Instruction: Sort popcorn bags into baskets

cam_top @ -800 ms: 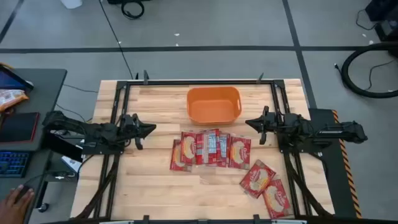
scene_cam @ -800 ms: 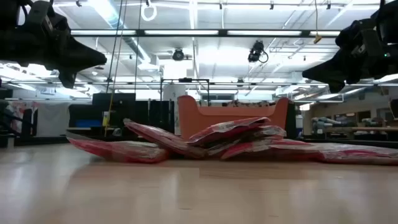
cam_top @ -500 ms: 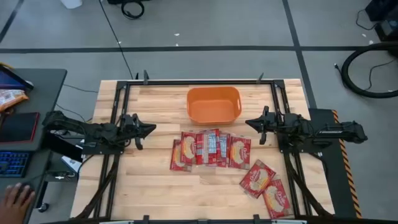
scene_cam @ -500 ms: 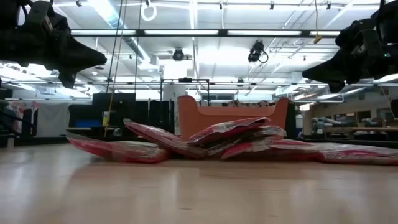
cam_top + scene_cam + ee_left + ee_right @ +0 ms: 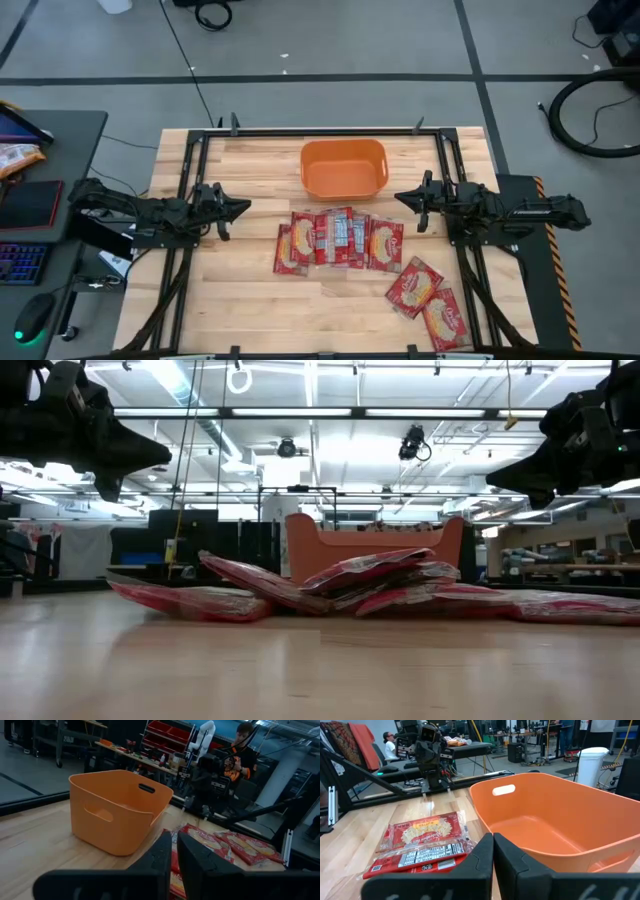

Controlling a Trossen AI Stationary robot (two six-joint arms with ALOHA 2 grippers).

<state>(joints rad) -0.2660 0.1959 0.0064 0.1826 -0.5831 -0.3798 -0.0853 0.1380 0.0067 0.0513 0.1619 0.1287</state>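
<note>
We see the orange basket [image 5: 343, 168] empty at the table's [image 5: 250, 300] far middle. Red popcorn bags [image 5: 338, 240] overlap just in front of it, two more [image 5: 428, 300] lying toward the right front. Label print is unreadable. Left end effector [image 5: 240, 208] and right end effector [image 5: 401, 198] hover, both pressed together.

Left gripper [image 5: 175, 851] well above table [image 5: 35, 837], fingers nearly touching, thin gap between. Orange tub [image 5: 117, 810] upright ahead, handle slots in walls. Red bags [image 5: 227, 847] overlapping just beside tub. Right arm [image 5: 212, 777] beyond bags. Person [image 5: 240, 755] behind far edge.
</note>
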